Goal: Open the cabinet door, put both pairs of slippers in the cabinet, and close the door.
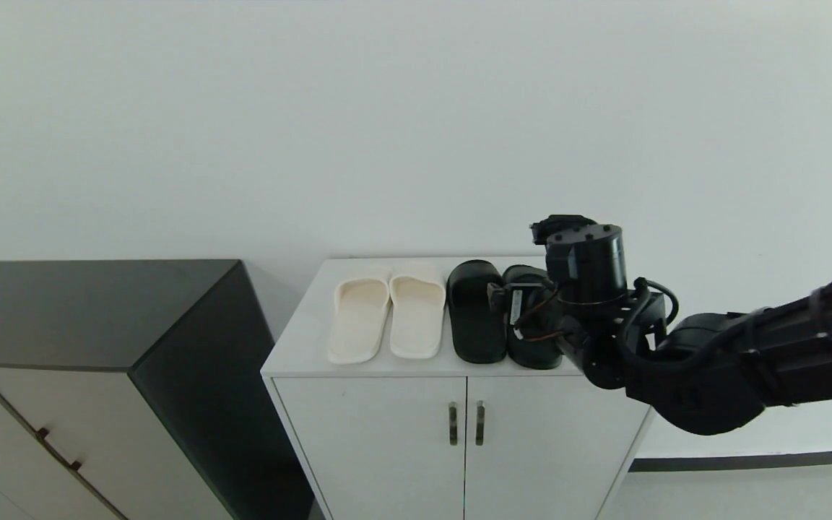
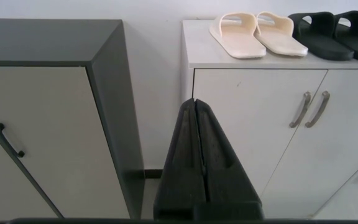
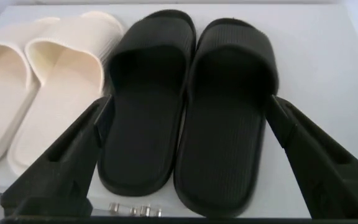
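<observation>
The right gripper [image 3: 185,106] is spread wide with nothing in it, one finger on either side of the pair of black slippers [image 3: 145,112], low over them near their open heel ends. The pair lies side by side on the top of the white cabinet [image 1: 300,347], just beside the cream slippers [image 1: 417,318]. Below, both cabinet doors [image 1: 380,448] are shut, their two handles [image 1: 452,423] meeting at the centre seam. The left gripper [image 2: 196,106] is pressed closed and empty, held low in front of the cabinet's left side, next to a dark cupboard [image 1: 98,310]. By the look of it, the step in hand is picking up the black pair, though the door is not yet open. The next move seems to call for closing the fingers on both slippers together, and a door must be pulled open before they can go inside.
</observation>
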Controlling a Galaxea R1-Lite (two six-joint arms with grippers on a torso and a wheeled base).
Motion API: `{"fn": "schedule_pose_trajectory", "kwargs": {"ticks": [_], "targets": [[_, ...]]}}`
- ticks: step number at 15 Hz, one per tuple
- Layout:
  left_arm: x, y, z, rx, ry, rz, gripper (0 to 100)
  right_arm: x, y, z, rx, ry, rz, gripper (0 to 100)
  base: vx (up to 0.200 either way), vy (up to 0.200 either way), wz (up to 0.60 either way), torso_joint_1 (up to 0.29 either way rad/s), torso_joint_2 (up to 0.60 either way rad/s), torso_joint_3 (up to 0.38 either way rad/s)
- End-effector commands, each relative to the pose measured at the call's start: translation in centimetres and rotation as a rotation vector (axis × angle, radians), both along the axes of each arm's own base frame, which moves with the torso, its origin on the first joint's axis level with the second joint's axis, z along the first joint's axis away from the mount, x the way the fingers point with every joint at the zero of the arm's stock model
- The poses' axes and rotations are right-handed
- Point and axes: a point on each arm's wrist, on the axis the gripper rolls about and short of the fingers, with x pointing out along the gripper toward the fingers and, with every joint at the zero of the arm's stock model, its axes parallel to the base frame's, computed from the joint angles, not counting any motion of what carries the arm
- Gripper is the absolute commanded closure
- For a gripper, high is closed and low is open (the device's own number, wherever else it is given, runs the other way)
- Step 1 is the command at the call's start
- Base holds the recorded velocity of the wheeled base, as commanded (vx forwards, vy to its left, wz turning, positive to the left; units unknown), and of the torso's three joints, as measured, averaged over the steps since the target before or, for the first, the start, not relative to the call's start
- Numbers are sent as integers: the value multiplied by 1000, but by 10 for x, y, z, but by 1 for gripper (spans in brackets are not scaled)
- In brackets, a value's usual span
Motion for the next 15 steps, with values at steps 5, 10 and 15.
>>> {"fn": "schedule_pose_trajectory", "kwargs": {"ticks": [5, 10, 15], "targets": [[0, 0, 0, 0, 1, 0, 100, 32, 25, -37, -33, 27, -25, 0, 0, 0, 0, 0, 0, 0], [0, 0, 0, 0, 1, 0, 100, 62, 26, -54, -33, 30, -63, 0, 0, 0, 0, 0, 0, 0], [0, 0, 0, 0, 2, 0, 100, 81, 26, -56, -6, 19, -48, 0, 0, 0, 0, 0, 0, 0]]}}
